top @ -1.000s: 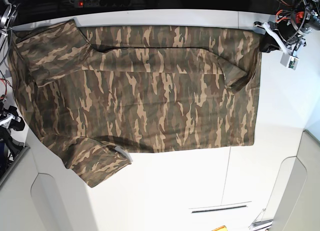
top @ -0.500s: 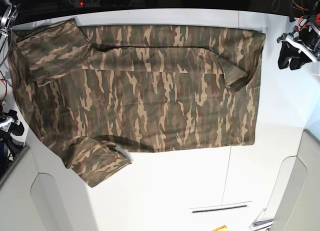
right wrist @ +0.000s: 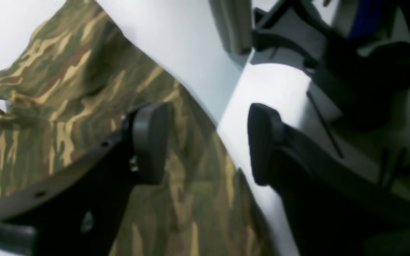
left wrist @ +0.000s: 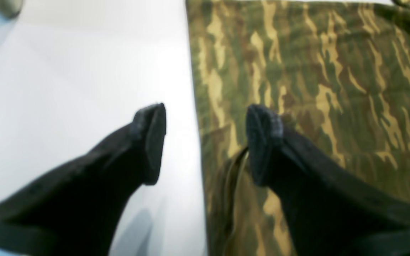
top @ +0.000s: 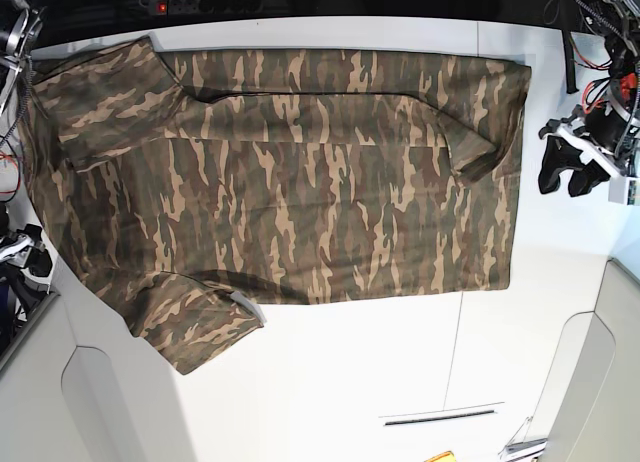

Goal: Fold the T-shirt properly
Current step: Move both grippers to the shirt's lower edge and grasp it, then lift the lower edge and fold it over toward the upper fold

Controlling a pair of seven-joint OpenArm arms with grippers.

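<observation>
Camouflage T-shirt [top: 290, 182] flat on white table [top: 380, 362], no legible print, left gripper [left wrist: 205, 142] and right gripper [right wrist: 208, 142] both spread, empty.

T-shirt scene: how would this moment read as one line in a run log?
T-shirt: flat on table, partly folded | left hand: open, empty, at shirt edge | right hand: open, empty, above shirt edge

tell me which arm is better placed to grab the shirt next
Probably right: its open claw straddles the T-shirt edge, one finger over cloth. The left claw, also open, sits off the shirt over bare table.
</observation>
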